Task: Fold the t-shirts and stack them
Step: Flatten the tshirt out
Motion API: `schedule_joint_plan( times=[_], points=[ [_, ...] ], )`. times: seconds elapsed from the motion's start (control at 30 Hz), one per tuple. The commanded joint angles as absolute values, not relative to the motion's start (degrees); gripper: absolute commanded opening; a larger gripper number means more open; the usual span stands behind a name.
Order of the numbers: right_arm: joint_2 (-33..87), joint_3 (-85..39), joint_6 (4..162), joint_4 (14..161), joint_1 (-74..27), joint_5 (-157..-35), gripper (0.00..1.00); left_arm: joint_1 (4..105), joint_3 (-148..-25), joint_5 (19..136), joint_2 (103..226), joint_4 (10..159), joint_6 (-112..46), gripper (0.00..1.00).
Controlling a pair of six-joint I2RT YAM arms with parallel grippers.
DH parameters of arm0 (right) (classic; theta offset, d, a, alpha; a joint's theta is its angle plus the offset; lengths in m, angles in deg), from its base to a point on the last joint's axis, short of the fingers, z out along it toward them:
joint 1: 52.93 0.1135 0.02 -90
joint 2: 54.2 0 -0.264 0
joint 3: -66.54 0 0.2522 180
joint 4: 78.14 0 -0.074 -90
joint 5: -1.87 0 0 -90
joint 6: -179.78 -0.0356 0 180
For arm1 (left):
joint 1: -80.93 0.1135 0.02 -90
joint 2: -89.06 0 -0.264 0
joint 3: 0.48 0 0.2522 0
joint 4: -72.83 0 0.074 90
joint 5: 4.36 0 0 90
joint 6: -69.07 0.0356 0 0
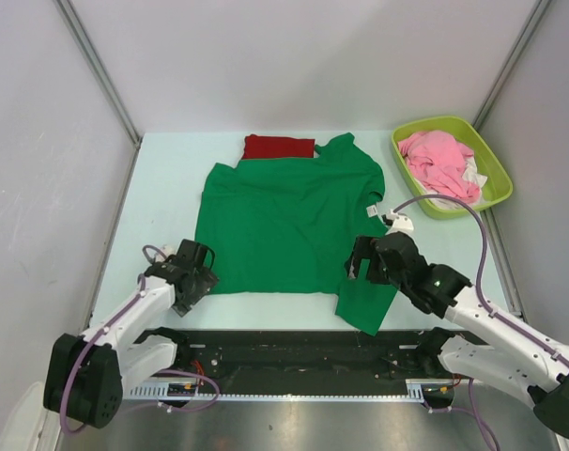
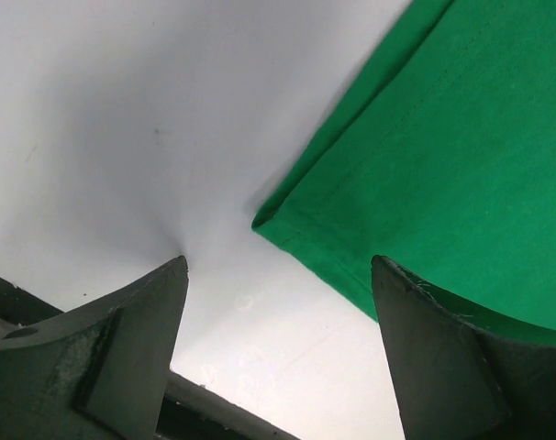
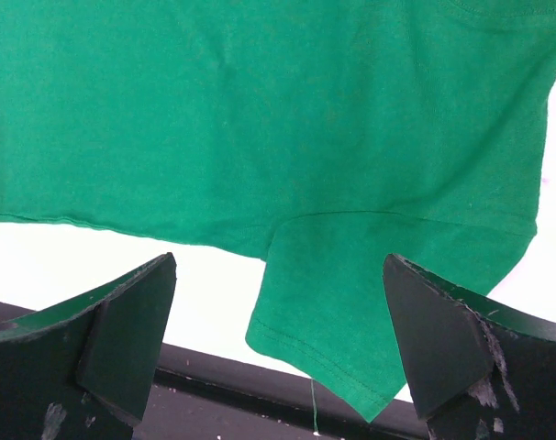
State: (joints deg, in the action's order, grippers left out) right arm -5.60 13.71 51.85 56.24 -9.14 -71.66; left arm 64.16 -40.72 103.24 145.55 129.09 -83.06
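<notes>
Starting overhead, what lay where? (M.)

Green t-shirt (image 1: 284, 225) was spread flat mid-table (image 1: 162, 188), hem toward 9 o'clock, neck toward 3. The dark red t-shirt (image 1: 278, 147) sat at 12 o'clock, folded small, its near edge tucked under the green one. A basin (image 1: 496, 174) at 2 o'clock held the pink garment (image 1: 439, 160) and a white cloth (image 1: 468, 178), well apart from the work. (K.)

And the arms? (M.)

Left gripper (image 1: 195, 272) was at 8 o'clock of the shirt, by the near hem corner. Right gripper (image 1: 369, 261) was at 4 o'clock, above the near sleeve. I judged they were stationed at the two ends of the near edge so it could be lifted together and folded toward 12. From that height I couldn't read either jaw gap. (K.)

Left wrist view? (M.)

It settled the gap: left gripper (image 2: 278, 275) was spread wide and gripping nothing. The shirt's stitched corner (image 2: 443, 165) lay between the fingers, nearer the right one. Bare tabletop (image 2: 122, 119) filled the rest. (K.)

Right wrist? (M.)

Right gripper (image 3: 280, 275) was likewise released and empty. The sleeve (image 3: 333, 302) hung at 6 o'clock between the fingers, past the table edge, with a loose thread the top camera never showed. It wasn't in contact with the cloth. First fold not yet made, I'd say. (K.)
</notes>
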Motion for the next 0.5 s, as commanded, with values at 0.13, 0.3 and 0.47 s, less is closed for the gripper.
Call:
schedule_joint_plan(
  times=[0.13, 0.3, 0.47],
  points=[
    [-8.58, 14.46, 52.34, 57.07, -8.99, -71.34, 1.0, 63.88, -41.4, 104.97, 153.74, 121.31, -83.69, 0.71],
    [-9.99, 14.81, 52.51, 56.37, -8.9, -71.34, 1.0, 63.97, -41.14, 104.97, 157.26, 118.76, -83.42, 0.63],
    [-10.87, 14.98, 52.6, 55.32, -9.43, -71.78, 1.0, 63.88, -40.35, 103.92, 157.79, 116.74, -83.16, 0.33]
  ],
)
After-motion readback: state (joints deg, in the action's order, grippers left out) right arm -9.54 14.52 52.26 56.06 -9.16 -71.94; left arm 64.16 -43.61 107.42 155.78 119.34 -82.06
